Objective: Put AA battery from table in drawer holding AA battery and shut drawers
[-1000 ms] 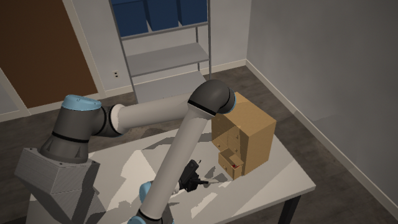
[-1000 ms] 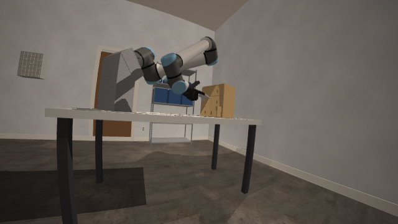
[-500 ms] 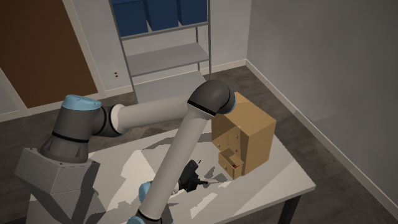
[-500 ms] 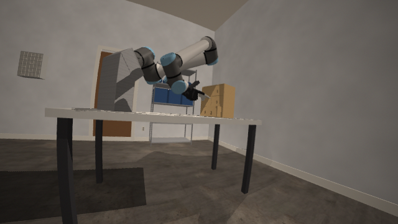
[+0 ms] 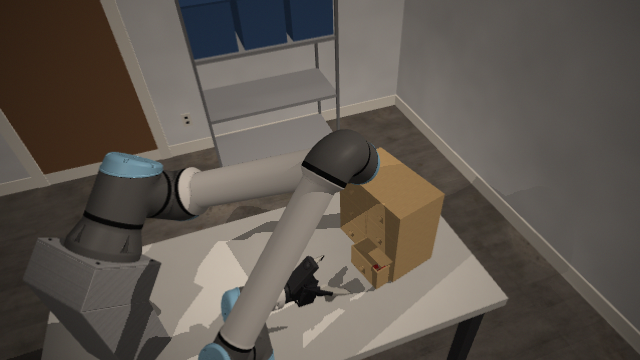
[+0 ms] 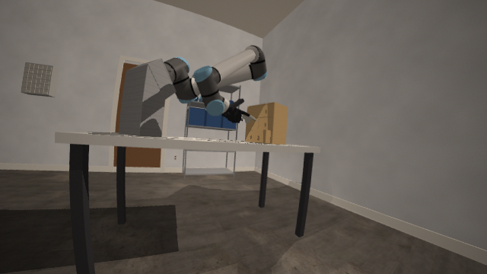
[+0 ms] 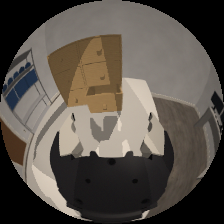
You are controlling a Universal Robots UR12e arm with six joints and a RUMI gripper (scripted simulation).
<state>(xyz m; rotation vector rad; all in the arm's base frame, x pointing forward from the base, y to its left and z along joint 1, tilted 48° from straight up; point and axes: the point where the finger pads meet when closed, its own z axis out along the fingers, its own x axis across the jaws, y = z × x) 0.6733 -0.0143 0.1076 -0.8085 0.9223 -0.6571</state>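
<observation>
Because the bottom drawer (image 5: 364,265) (image 6: 268,136) (image 7: 105,103) sticks out of the wooden chest (image 5: 421,235) (image 6: 281,123) (image 7: 95,55), a hand could reach inside. The gripper (image 5: 327,275) (image 6: 247,110) (image 7: 111,113) is spread wide and holds nothing, maybe so it can grab or push next. Something red lies in the drawer, but I can't tell where the AA battery is.

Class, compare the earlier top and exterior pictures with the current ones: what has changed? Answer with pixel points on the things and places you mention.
Nothing has visibly changed. The arm (image 5: 287,260) (image 6: 233,65) and gripper (image 5: 327,275) (image 6: 249,110) (image 7: 111,113) hold the same pose, with nothing taken hold of or let go. The wooden chest (image 5: 420,230) (image 6: 279,123) (image 7: 95,62) stands where it did, its one lower drawer (image 5: 362,265) (image 6: 268,136) (image 7: 105,103) still pulled out.
</observation>
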